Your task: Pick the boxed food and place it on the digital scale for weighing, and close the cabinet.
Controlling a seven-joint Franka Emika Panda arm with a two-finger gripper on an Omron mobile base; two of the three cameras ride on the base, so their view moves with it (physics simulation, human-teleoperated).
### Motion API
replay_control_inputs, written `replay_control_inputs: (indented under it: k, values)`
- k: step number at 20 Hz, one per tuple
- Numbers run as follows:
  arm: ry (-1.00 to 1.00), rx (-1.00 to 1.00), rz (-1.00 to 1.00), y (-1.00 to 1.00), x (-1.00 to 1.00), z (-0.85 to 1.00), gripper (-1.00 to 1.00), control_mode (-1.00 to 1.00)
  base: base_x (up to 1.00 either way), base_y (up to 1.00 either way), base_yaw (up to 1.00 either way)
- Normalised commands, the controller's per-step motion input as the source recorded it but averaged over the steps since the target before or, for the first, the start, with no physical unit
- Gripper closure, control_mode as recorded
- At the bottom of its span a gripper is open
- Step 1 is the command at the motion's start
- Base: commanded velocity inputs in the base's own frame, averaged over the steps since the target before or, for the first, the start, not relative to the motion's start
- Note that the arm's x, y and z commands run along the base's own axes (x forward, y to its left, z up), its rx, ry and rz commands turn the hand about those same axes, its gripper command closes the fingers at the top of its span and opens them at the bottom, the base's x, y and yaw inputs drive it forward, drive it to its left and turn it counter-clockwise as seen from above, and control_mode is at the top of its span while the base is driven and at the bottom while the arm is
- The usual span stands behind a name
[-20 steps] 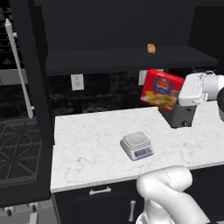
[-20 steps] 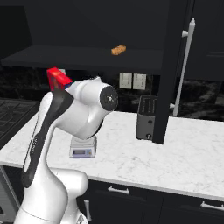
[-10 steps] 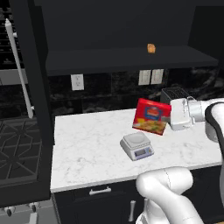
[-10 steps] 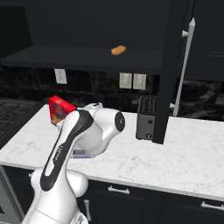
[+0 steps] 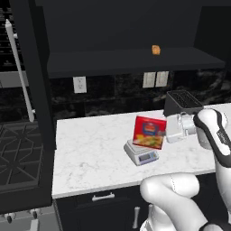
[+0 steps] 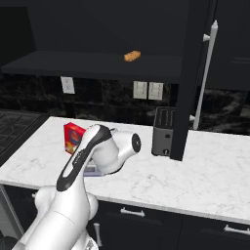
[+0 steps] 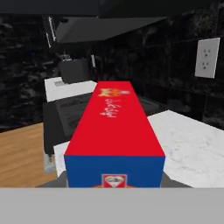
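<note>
The boxed food (image 5: 149, 132), a red carton with a yellow picture, is held slightly tilted right over the digital scale (image 5: 141, 154). Its lower edge is at the silver platform; I cannot tell whether it touches. My gripper (image 5: 165, 130) is shut on the carton's right side. In the hand view the carton's red top (image 7: 114, 119) and blue end run between the fingers. From the right base view the carton (image 6: 73, 137) peeks out behind my arm, which hides most of the scale. The cabinet stands open, with its doors (image 5: 30, 76) (image 6: 196, 73) swung out.
A black toaster (image 5: 182, 101) (image 6: 163, 131) stands on the white marble counter (image 5: 90, 153) just behind my hand. A tiny orange item (image 5: 155, 49) lies on the cabinet shelf. The right door's bar handle (image 6: 205, 73) hangs over the counter. A stove (image 5: 18, 158) lies to the left.
My gripper has carried the carton down and to the left, from in front of the toaster at shelf height to just over the scale.
</note>
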Motion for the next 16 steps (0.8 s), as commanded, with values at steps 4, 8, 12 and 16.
replay_control_inputs:
  k: [4, 8, 12, 16]
  values:
    - [-0.05, -0.02, -0.03, 0.00, 0.40, -0.39, 1.00, -1.00, 0.00, 0.00, 0.00]
    - [-0.06, 0.00, -0.03, 0.00, 0.53, -0.30, 1.00, -1.00, 0.00, 0.00, 0.00]
    - [0.00, 0.00, -0.02, 0.00, 0.62, -0.19, 1.00, -1.00, 0.00, 0.00, 0.00]
    - [0.03, 0.00, 0.00, 0.00, 0.53, -0.26, 1.00, -1.00, 0.00, 0.00, 0.00]
